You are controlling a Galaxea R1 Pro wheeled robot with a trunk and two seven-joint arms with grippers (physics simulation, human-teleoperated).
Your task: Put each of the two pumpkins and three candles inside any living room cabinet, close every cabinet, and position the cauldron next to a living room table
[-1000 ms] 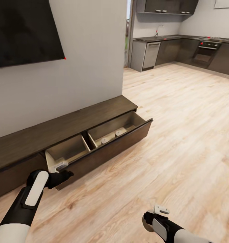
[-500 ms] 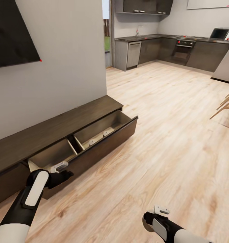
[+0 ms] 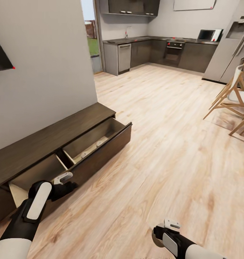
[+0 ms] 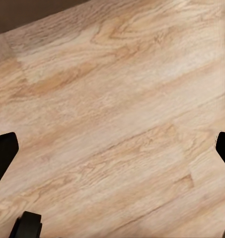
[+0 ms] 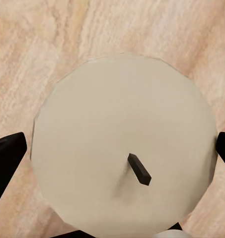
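My right gripper (image 5: 112, 148) is clamped around a pale cream round wax candle (image 5: 123, 148) with a short dark wick. My left gripper (image 4: 112, 144) hangs wide open over the floorboards, empty. The long dark-brown wooden cabinet (image 3: 46, 138) has its drawer out, two candles (image 3: 91, 149) seemingly inside (small, hard to tell). Pumpkins, cauldron and closing remain.
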